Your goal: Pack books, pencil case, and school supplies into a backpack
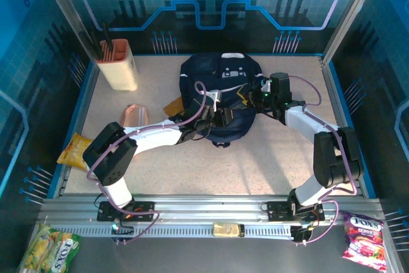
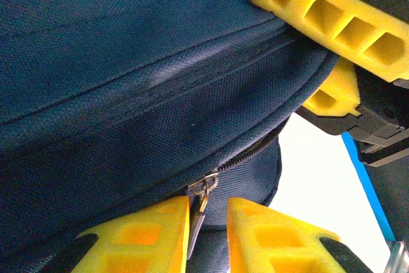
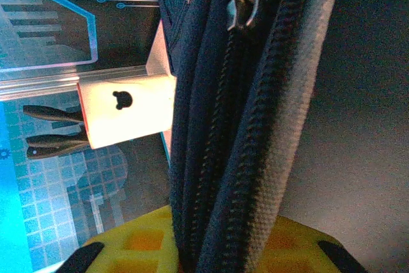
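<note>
The navy backpack (image 1: 217,87) lies at the table's back centre, with both arms reaching onto it. My left gripper (image 1: 214,117) (image 2: 209,228) is at its near edge. Its yellow jaws stand narrowly open around the metal zipper pull (image 2: 197,222), which rests against the left finger with a gap to the right one. My right gripper (image 1: 259,92) (image 3: 217,250) is shut on a fold of the backpack's (image 3: 255,126) zippered edge, and its yellow fingers (image 2: 319,11) also press the fabric (image 2: 128,94) in the left wrist view. A second zipper slider (image 3: 246,4) hangs higher up. The books are hidden.
A cream holder (image 1: 118,65) (image 3: 128,110) with dark-handled utensils stands at the back left. A pink pouch (image 1: 134,116) and a tan-orange flat corner (image 1: 174,105) lie left of the backpack. A yellow snack bag (image 1: 75,151) sits on the left edge. Bare table lies in front of the backpack.
</note>
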Motion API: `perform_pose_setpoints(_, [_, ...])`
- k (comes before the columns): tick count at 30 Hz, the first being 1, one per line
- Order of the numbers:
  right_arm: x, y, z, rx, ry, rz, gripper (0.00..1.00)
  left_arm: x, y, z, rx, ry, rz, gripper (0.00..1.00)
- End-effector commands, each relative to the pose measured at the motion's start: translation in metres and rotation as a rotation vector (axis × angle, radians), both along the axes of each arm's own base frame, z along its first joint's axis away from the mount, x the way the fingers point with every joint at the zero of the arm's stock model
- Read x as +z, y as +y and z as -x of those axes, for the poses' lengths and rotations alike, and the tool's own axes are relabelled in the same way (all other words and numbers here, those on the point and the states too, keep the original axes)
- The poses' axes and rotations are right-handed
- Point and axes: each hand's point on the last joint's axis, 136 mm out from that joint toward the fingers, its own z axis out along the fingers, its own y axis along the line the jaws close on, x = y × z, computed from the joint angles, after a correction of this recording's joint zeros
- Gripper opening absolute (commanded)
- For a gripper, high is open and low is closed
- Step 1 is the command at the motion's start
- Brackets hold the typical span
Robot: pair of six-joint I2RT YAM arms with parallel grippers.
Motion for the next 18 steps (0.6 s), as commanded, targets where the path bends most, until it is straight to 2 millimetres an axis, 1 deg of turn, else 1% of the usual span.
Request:
perform_pose_setpoints(1, [0.023, 0.017, 0.006, 0.068, -0.066, -0.051, 0.19, -0.013, 0.008, -0.003, 0.036, 0.029, -0.053, 0.23])
perform_pose_setpoints(2, [0.024, 0.016, 0.006, 0.067, -0.066, -0.052, 0.19, -0.015, 0.008, -0.002, 0.034, 0.032, -0.056, 0.22])
perform_pose_setpoints(4, [0.024, 0.016, 0.005, 0.067, -0.067, -0.052, 0.19, -0.017, 0.009, 0.0, 0.036, 0.034, -0.06, 0.16])
perform_pose_setpoints(5, [0.024, 0.017, 0.005, 0.067, -0.068, -0.052, 0.19, -0.017, 0.009, -0.001, 0.037, 0.033, -0.062, 0.16])
perform_pose_setpoints(7, [0.024, 0.016, 0.005, 0.067, -0.068, -0.052, 0.19, -0.016, 0.008, -0.001, 0.034, 0.026, -0.063, 0.16])
perform_pose_setpoints(9, [0.023, 0.016, 0.005, 0.067, -0.068, -0.052, 0.19, -0.016, 0.006, -0.003, 0.028, 0.021, -0.066, 0.2])
perform_pose_setpoints(12, [0.023, 0.017, 0.006, 0.068, -0.067, -0.052, 0.19, -0.014, 0.002, -0.006, 0.019, 0.016, -0.066, 0.23])
perform_pose_setpoints(16, [0.024, 0.017, 0.006, 0.068, -0.07, -0.051, 0.19, -0.016, -0.005, -0.005, 0.001, 0.025, -0.067, 0.23])
perform_pose_setpoints(18, [0.025, 0.017, 0.005, 0.067, -0.072, -0.052, 0.19, -0.019, -0.005, -0.006, 0.003, 0.034, -0.085, 0.22])
